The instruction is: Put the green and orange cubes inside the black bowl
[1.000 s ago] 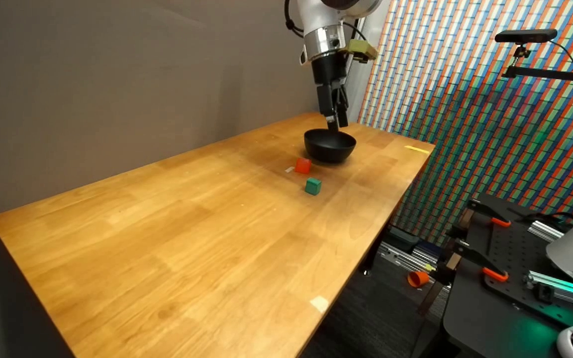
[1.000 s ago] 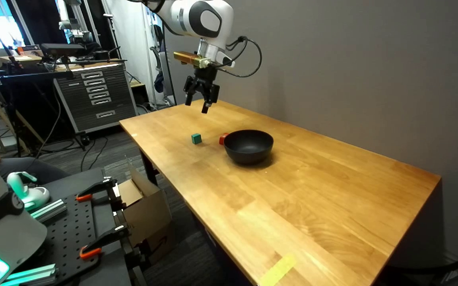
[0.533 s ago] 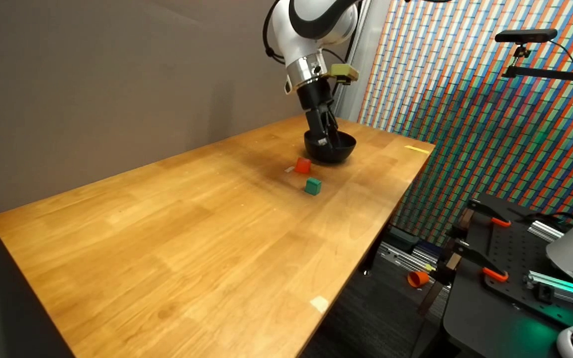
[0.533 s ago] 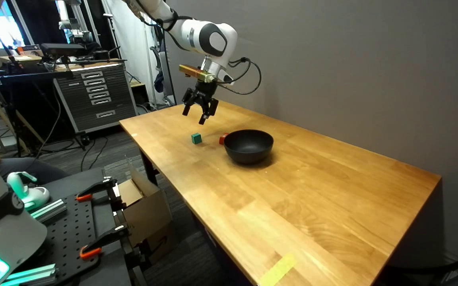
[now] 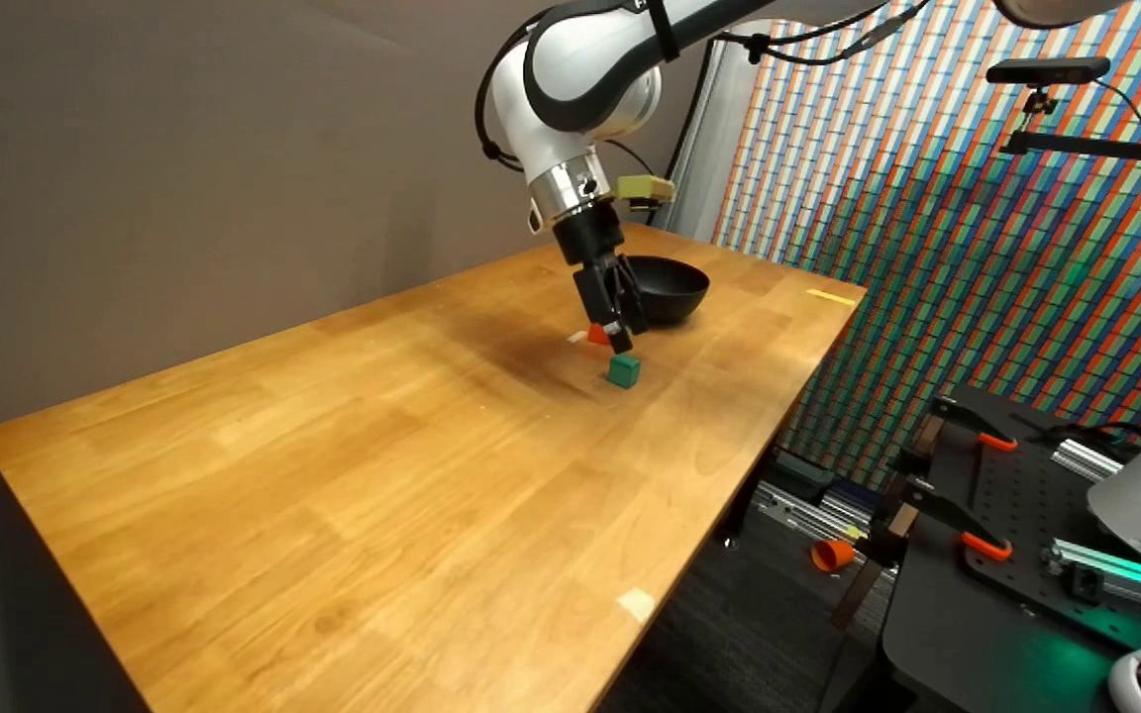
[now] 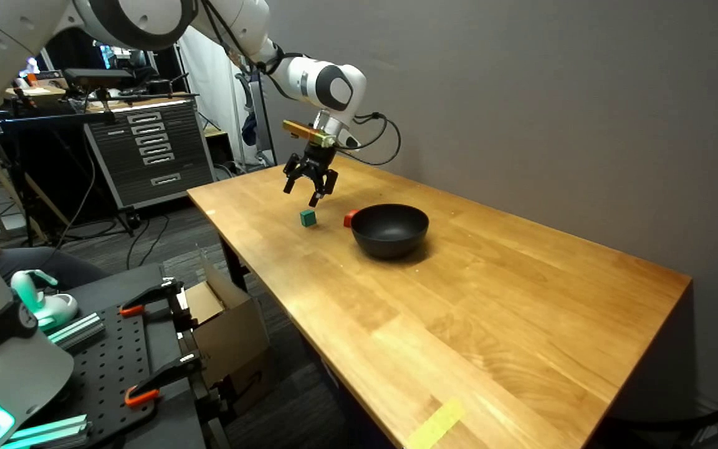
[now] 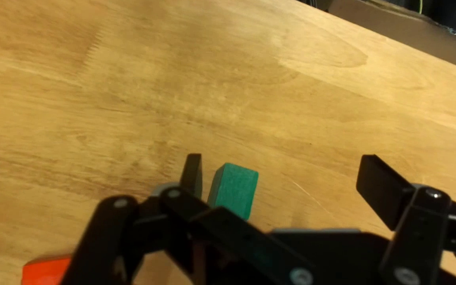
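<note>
Wooden tabletop (image 6: 521, 299) bears the green cube (image 7: 236, 188), seemingly off-centre below the gripper (image 7: 283, 180), jaws spread — descending misaligned could knock it aside; the orange cube (image 6: 349, 219) sits beside the black bowl (image 6: 390, 246).

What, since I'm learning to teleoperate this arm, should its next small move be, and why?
Probably ease the open jaws slightly toward the side where the orange cube lies, before lowering. In the wrist view the green cube appears close to the jaw on that side, with a wider gap to the opposite jaw; in both exterior views the jaws appear above it.
</note>
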### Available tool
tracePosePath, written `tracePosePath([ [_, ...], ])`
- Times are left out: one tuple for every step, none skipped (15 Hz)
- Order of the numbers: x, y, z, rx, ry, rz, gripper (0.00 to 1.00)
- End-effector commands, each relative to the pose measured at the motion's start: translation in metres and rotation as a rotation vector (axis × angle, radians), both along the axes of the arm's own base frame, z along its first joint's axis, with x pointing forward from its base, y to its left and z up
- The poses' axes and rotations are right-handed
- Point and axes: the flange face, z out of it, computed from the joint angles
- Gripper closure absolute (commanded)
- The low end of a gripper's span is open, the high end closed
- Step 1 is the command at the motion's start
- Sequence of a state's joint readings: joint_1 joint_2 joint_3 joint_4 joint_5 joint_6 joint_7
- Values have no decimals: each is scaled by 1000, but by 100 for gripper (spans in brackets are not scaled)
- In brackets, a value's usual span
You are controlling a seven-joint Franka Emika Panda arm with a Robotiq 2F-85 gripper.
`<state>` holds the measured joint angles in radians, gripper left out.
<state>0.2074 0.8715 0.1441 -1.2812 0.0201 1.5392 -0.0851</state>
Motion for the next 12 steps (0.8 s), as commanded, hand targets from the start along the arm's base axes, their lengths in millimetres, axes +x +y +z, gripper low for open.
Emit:
tracePosePath([
  [12, 4, -6, -33, -18, 5, 0],
  [13, 5, -9, -43, -19, 5, 0],
  [13, 2, -14, -49, -17, 3, 0],
  [13, 0, -18, -54, -9, -2, 0],
  [13, -2, -23, -63, -3, -9, 0],
  [14, -3, -27, -76, -3, -12, 0],
  [14, -5, -31, -85, -2, -12, 0],
  [14, -6, -36, -98, -2, -13, 0],
  [15, -8, -41, -102, 3, -15, 0],
  [15, -8, -44, -103, 6, -18, 0],
  [15, -10, -48, -109, 10, -19, 0],
  [15, -10, -50, -116, 11, -18, 25],
])
